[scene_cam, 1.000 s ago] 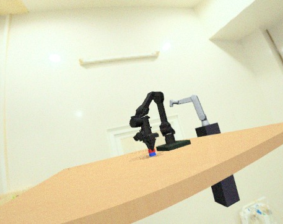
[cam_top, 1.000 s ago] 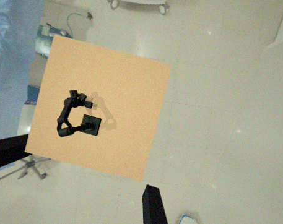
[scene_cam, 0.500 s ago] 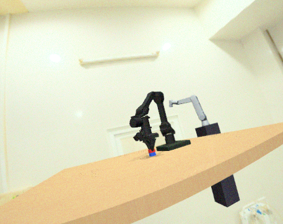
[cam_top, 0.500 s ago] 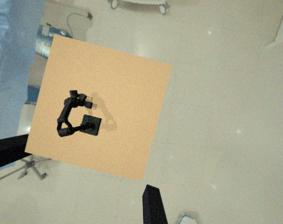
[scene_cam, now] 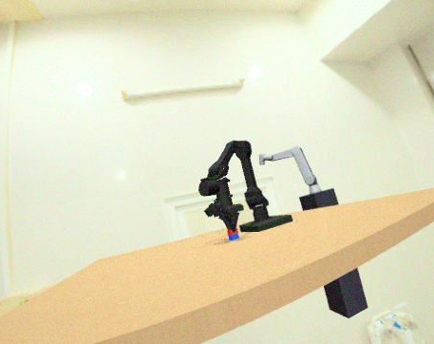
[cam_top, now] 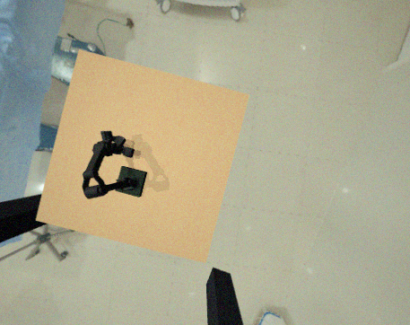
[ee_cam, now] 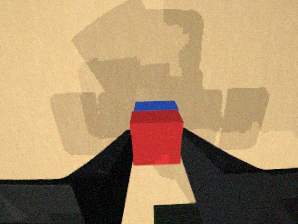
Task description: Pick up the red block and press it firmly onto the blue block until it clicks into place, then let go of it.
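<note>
Wrist: the red block (scene_cam: 233, 232) (ee_cam: 156, 142) hides most of the blue block (scene_cam: 234, 237) (ee_cam: 156, 106).

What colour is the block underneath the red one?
Blue; the exterior view shows it best, directly below the red block.

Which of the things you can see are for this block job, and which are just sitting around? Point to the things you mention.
For the job:
- red block (scene_cam: 233, 232) (ee_cam: 156, 143), between the gripper's fingers
- blue block (scene_cam: 234, 237) (ee_cam: 156, 106), under the red one
- gripper (scene_cam: 234, 230) (ee_cam: 155, 134), shut on the red block

Just around:
- grey arm (scene_cam: 298, 159) on a dark pedestal (scene_cam: 311, 202)
- wheeled stand (cam_top: 44, 238) on the floor
</note>
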Controlling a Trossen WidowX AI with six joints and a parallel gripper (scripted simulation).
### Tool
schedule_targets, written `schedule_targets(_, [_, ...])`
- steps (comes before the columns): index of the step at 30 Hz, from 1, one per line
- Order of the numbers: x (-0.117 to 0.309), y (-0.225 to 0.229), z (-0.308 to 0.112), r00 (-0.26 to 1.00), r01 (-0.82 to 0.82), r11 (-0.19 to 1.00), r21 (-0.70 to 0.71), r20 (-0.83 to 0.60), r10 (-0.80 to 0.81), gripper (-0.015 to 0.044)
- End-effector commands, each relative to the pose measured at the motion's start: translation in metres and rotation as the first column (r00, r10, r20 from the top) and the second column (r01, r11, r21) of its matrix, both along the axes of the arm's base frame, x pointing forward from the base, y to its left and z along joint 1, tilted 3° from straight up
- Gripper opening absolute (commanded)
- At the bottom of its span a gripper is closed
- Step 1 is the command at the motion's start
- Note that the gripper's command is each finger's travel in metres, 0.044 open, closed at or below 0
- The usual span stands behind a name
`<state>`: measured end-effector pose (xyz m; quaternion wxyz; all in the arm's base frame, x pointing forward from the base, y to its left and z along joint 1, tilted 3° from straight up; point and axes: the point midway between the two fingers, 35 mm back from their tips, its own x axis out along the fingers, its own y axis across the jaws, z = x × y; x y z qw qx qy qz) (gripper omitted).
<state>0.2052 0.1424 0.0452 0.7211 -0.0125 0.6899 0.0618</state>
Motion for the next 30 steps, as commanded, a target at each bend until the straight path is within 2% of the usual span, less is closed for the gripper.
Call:
schedule_targets(1, [0.000, -0.001, -0.001, 1.000, 0.003, 1.000, -0.005, 0.000, -0.003, 0.0000])
schedule_targets(10, [0.000, -0.001, -0.001, 1.000, 0.003, 1.000, -0.005, 0.000, -0.003, 0.0000])
schedule_targets(21, [-0.001, -0.003, 0.039, 1.000, 0.003, 1.000, -0.005, 0.000, -0.003, 0.0000])
schedule_targets(30, [-0.001, -0.002, 0.016, 1.000, 0.003, 1.000, -0.005, 0.000, -0.003, 0.0000])
